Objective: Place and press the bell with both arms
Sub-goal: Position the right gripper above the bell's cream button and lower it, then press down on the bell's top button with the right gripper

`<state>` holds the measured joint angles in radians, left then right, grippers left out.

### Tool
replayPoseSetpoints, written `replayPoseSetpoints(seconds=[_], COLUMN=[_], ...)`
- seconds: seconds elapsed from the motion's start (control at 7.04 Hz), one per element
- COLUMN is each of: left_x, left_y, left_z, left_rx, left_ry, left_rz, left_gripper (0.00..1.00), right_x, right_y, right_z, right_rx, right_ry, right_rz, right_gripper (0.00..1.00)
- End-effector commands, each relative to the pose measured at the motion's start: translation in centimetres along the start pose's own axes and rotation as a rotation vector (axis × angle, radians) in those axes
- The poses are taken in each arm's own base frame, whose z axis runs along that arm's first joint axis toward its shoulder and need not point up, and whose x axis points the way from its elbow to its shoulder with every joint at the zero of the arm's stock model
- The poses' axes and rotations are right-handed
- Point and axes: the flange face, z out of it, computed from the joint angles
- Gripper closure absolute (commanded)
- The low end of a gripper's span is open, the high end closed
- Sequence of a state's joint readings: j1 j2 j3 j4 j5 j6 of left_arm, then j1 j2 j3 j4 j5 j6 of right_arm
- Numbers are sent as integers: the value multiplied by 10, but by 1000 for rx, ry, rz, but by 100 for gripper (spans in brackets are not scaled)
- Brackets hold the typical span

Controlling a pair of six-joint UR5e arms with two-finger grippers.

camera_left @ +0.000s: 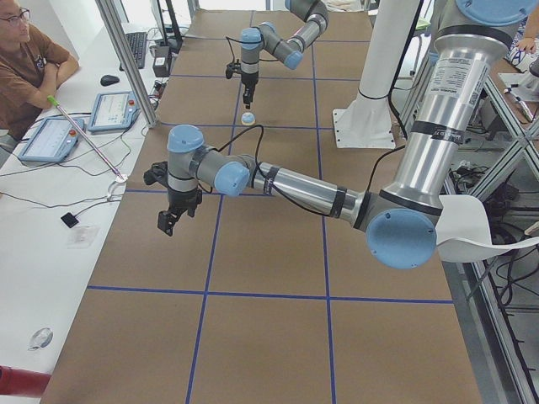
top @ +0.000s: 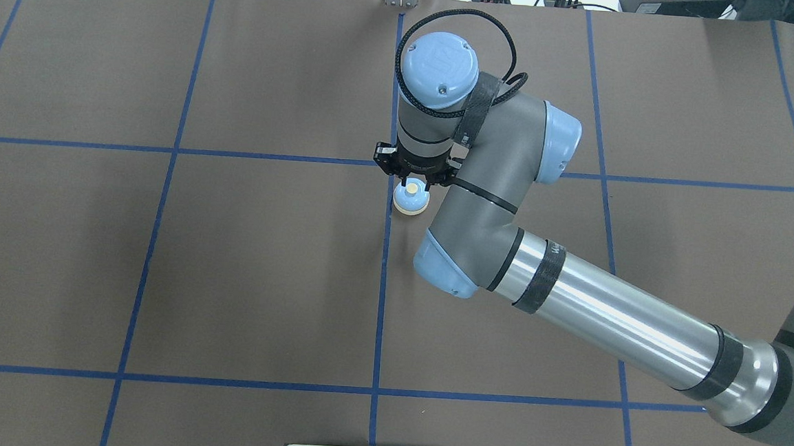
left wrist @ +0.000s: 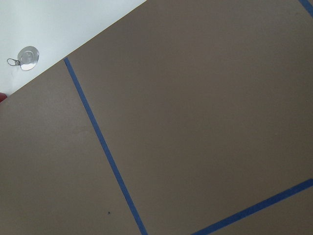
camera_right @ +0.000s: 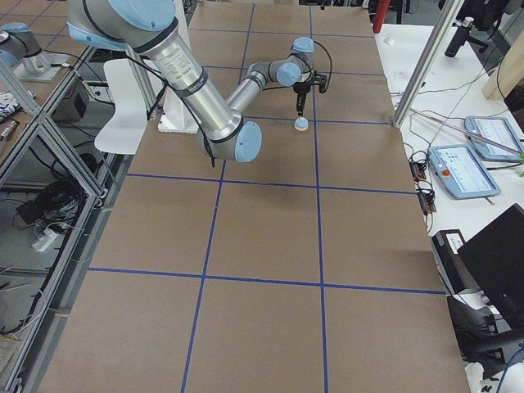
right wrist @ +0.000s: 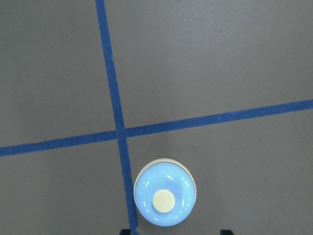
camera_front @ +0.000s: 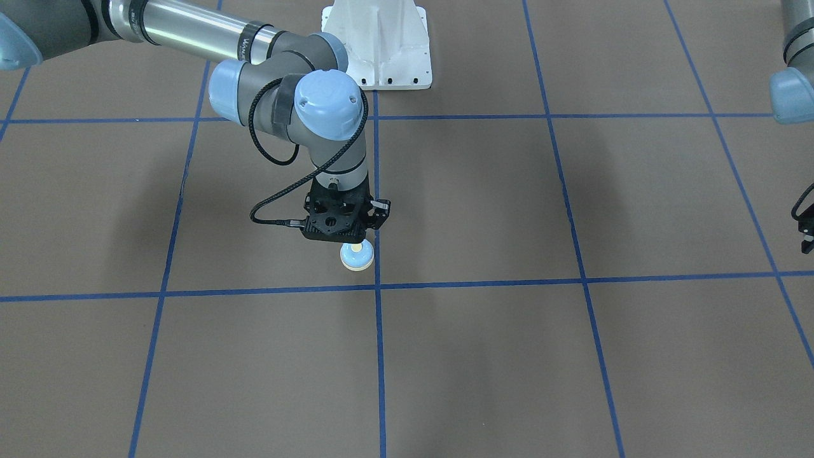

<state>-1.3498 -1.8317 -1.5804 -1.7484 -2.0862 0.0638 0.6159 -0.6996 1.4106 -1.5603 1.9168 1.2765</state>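
The light-blue bell (top: 411, 200) with its cream button stands upright on the brown table, just right of a blue tape line near the table's middle. It also shows in the front view (camera_front: 357, 256) and in the right wrist view (right wrist: 165, 198). My right gripper (top: 413, 182) hangs straight above it, half open. Its fingertips (right wrist: 126, 231) stand wider apart than the bell and do not touch it. My left gripper (camera_left: 173, 215) hovers over the table far off to my left, empty. Only its edge shows in the front view (camera_front: 806, 229), but it is open.
The white pedestal (camera_front: 381, 44) stands at the robot's side of the table. An operator (camera_left: 25, 59) sits at a side bench with tablets (camera_left: 111, 111) and a metal post (camera_left: 126, 59). A small shiny round object (left wrist: 28, 57) lies on the white surface beyond the mat.
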Motion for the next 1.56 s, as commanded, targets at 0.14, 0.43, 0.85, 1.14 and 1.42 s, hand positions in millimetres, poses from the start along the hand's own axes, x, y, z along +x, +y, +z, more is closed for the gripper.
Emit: replayPoseSetpoints(seconds=[0.14,0.43,0.85,1.14,1.42], left_x=[0,-1,-1,-1,0], left_y=[2,2,2,3,3], left_z=[1,1,2,2,2], left_rx=[-3,-4,-5,-5,-6], left_ry=[0,0,2,2,3], left_rz=[-3,-3,-4,-4,-3], left_gripper=[0,0,0,0,0], right_x=[-1,-19,-15,-13,-12], right_y=[-2,-11,-15,-16,-16], right_z=[6,14,29,33,46], right_rx=[-3,-6,-10,-12,-15], right_ry=[7,20,32,39,38], right_rz=[-6,-1,1,2,-4], right_gripper=[100,100,100,100,100])
